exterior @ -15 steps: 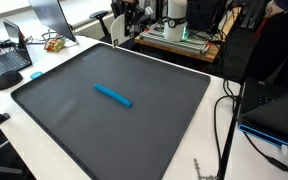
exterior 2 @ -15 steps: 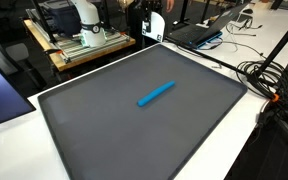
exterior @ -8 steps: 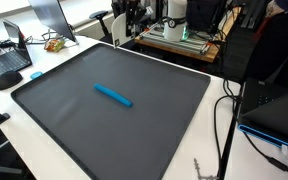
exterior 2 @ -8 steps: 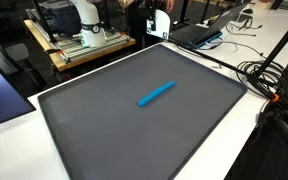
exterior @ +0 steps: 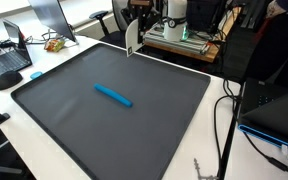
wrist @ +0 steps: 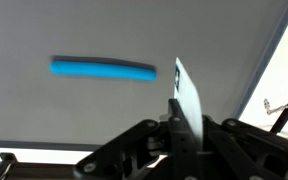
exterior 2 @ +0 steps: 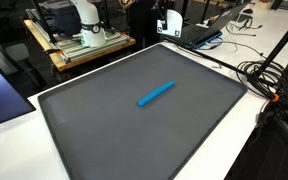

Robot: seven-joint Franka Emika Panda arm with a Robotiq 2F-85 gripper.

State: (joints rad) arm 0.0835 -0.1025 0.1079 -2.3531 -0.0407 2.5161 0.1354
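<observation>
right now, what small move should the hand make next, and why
Probably bring the hand in over the dark grey mat toward the blue cylindrical stick: the hand is shut and hangs at the mat's far edge, apart from the stick, which lies flat mid-mat.

Both exterior views show you the mat (exterior: 144, 130) from above, beyond one edge, fairly near. Your wrist view looks down from over the opposite edge. All three share the marker (wrist: 102, 69).

I see the blue stick (exterior 2: 156, 94) lying diagonally mid-way on the dark mat (exterior 2: 84, 130), well apart from my jaws at its far edge.
</observation>
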